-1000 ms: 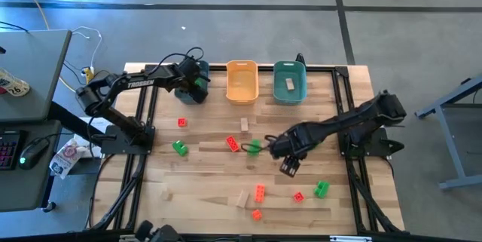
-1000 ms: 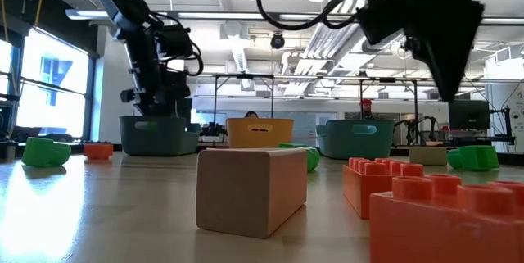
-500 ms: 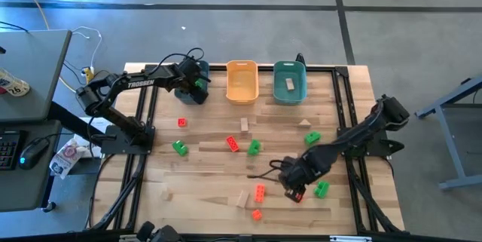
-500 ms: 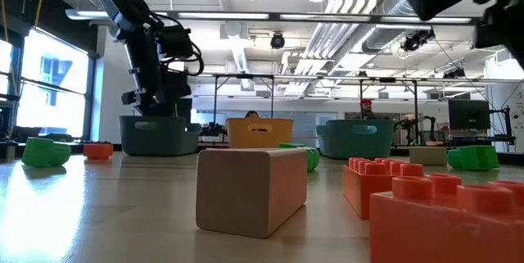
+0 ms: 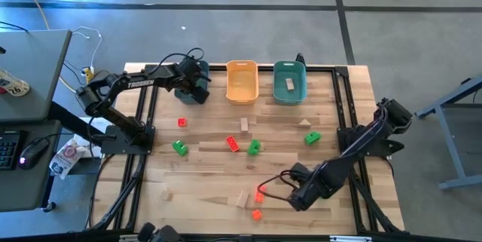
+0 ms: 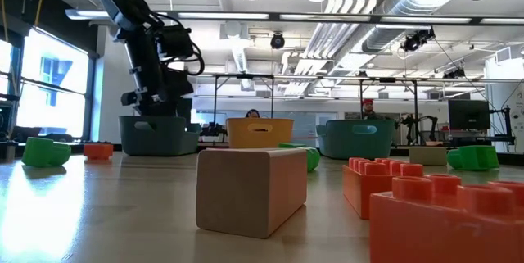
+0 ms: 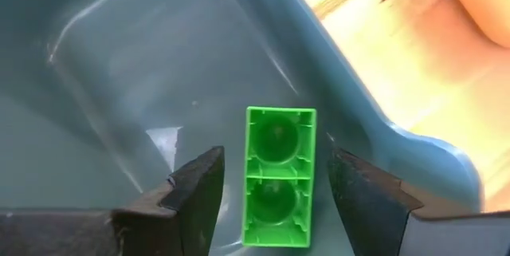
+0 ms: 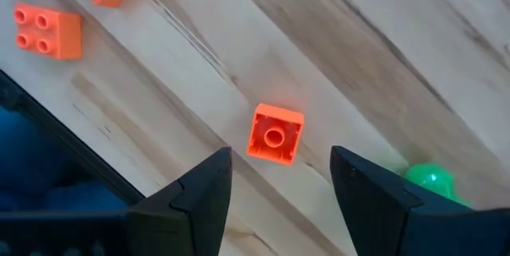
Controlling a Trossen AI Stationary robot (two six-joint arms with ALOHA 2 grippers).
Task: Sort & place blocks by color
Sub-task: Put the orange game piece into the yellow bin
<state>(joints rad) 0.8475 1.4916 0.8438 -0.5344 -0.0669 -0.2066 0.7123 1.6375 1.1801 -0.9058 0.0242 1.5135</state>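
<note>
Pale wooden planks make up the tabletop [image 5: 203,178], with three bins along its far edge: a dark teal bin [image 5: 194,91], an orange bin [image 5: 242,81] and a lighter teal bin [image 5: 289,82] holding a tan block [image 5: 290,84]. From above, the left claw [image 5: 197,85] hangs over the dark teal bin, while the right claw [image 5: 300,197] sits low near the tabletop's front edge, well apart from the orange bin. Loose blocks lie in front of the orange bin: a green block [image 5: 180,148], a red-orange block [image 5: 233,144], another green block [image 5: 312,138].

At table height, a tan block [image 6: 250,190] stands close by, with the orange bin [image 6: 259,133] far behind it and red-orange bricks [image 6: 393,188] beside it.

Past the left wrist, the left claw [image 7: 272,188] is spread wide inside the dark teal bin [image 7: 119,72], gripping nothing; a green two-stud block [image 7: 278,176] lies on the bin floor between the fingers.

Past the right wrist, the right claw [image 8: 279,178] is also wide apart and empty, hovering over a small red-orange block [image 8: 274,134] on the planks.
</note>
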